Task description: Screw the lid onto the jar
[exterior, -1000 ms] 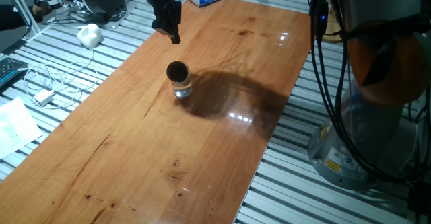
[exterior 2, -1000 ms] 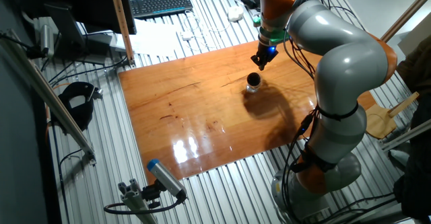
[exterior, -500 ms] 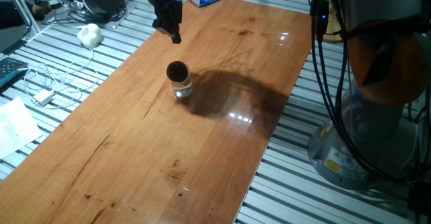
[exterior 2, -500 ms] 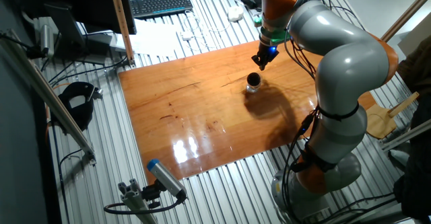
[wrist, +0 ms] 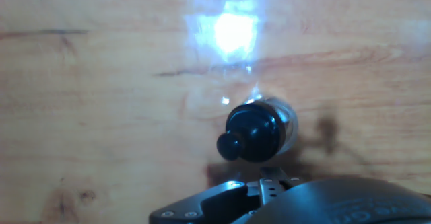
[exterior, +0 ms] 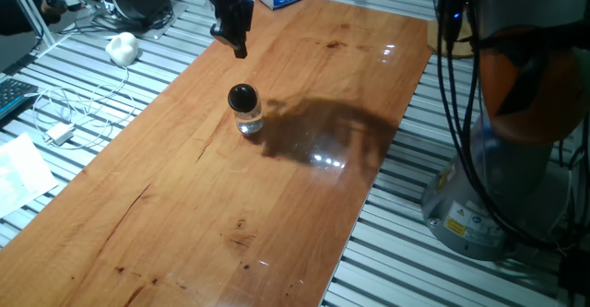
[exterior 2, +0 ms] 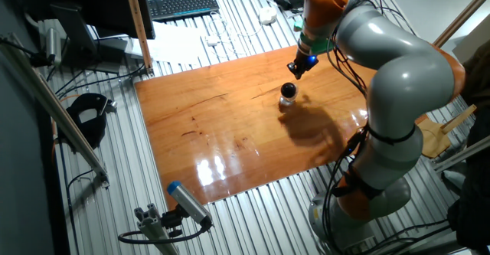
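Clearly your gripper [exterior: 239, 47] hangs well above the table [exterior: 304, 206], holding nothing; whether its jaws are parted you cannot tell from these views. Right of it and lower, the lid [exterior: 241, 96] sits on the jar [exterior: 248, 121], which stands upright on the wood, so the screwing looks done, likely why you're clear.

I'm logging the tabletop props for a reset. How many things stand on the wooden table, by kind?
Small round glossy black lid: 1
Tiny clear glass jar, under the lid: 1
Blue packet, at the table's far corner: 1
Total: 3
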### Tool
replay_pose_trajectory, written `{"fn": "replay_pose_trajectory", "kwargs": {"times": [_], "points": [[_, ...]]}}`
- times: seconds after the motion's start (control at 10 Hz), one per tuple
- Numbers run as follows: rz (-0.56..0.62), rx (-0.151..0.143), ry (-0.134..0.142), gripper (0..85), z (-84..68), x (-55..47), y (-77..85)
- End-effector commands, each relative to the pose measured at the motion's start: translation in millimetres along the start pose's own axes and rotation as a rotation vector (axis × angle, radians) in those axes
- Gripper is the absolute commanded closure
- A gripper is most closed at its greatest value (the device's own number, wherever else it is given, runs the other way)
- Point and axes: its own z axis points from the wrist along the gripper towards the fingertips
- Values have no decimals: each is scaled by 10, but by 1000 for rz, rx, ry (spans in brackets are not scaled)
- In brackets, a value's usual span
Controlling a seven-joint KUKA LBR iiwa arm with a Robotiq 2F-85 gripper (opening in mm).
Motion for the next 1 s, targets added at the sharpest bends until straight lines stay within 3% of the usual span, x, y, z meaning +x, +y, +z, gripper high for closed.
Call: {"fn": "replay_pose_trajectory", "kwargs": {"times": [0.0,0.1,0.2,0.4,0.5,0.8,0.9], "points": [[1,12,-4,850,-19,-7,7],[0,6,-5,850,-23,-6,15],[-1,19,-8,850,-19,-7,18],[24,44,-27,850,-54,-14,22],[41,42,-48,850,-50,-13,22],[70,73,-49,850,-53,-14,20],[75,61,-45,850,-53,-14,20]]}}
